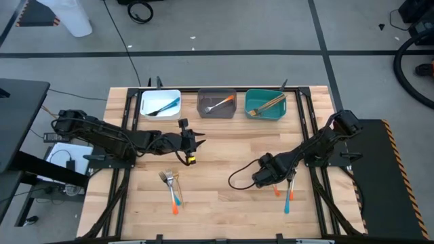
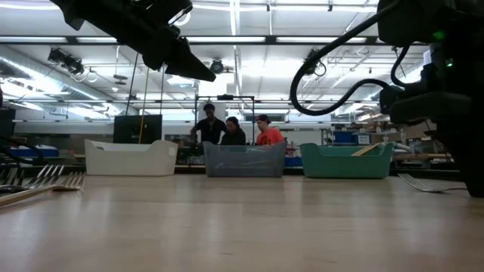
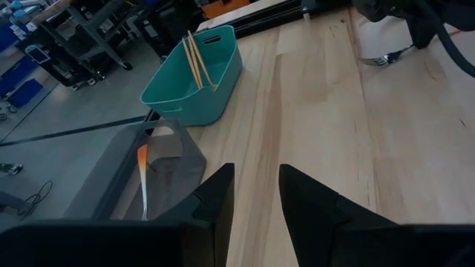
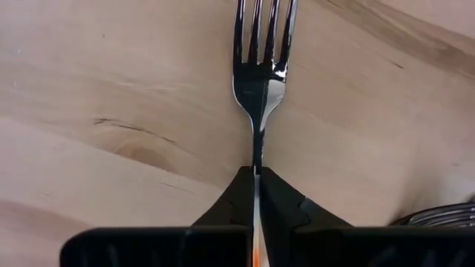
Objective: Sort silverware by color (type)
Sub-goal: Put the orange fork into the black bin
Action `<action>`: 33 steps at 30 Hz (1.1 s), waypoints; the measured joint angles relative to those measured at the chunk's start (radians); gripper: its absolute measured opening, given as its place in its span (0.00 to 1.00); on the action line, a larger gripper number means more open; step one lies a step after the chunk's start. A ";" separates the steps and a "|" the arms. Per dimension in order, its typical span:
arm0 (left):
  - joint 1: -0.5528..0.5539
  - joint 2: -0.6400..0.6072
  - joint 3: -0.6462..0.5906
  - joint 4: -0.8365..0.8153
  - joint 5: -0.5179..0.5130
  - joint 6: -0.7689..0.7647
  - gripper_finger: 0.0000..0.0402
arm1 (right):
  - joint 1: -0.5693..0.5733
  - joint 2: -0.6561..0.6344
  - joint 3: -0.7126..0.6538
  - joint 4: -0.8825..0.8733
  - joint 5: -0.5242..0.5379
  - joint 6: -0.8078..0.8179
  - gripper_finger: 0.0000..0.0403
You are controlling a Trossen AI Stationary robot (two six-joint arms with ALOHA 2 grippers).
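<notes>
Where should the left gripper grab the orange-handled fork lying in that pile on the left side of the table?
By the orange handle end, coming straight down from above. The fork lies flat on the table, and its handle sticks out clear, while its head sits tangled with other forks. The left gripper hangs open nearby.

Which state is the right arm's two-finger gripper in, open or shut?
Shut. In the right wrist view the right gripper has its dark fingers pressed against the slim neck of a silver-headed, orange-handled fork on the wooden table.

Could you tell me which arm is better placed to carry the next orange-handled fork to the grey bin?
The right: its pincer is already shut on the silver fork with the orange handle. The left pincer hangs open and empty near the grey rectangular bin.
</notes>
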 joint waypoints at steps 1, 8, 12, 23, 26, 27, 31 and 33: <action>0.000 0.000 0.000 0.000 0.000 0.000 0.29 | 0.000 0.000 0.002 -0.002 0.000 -0.008 0.04; 0.000 0.000 0.000 0.000 0.026 0.001 0.29 | -0.003 -0.028 0.063 -0.043 0.096 -0.132 0.03; 0.005 0.000 0.000 0.001 0.167 0.008 0.29 | -0.008 -0.029 0.088 -0.050 0.137 -0.278 0.03; 0.010 0.000 0.000 -0.056 0.237 -0.080 0.29 | -0.038 -0.030 0.092 -0.041 0.199 -0.659 0.03; 0.010 0.000 0.000 -0.074 0.236 -0.124 0.29 | -0.048 -0.030 0.092 -0.042 0.229 -0.761 0.03; 0.010 0.000 0.000 -0.079 0.236 -0.132 0.29 | -0.051 -0.030 0.092 -0.044 0.235 -0.793 0.03; 0.010 0.000 0.000 -0.097 0.236 -0.158 0.29 | -0.066 -0.031 0.092 -0.045 0.251 -0.920 0.03; 0.010 -0.002 0.000 -0.100 0.236 -0.172 0.29 | -0.076 -0.031 0.092 -0.048 0.259 -0.984 0.03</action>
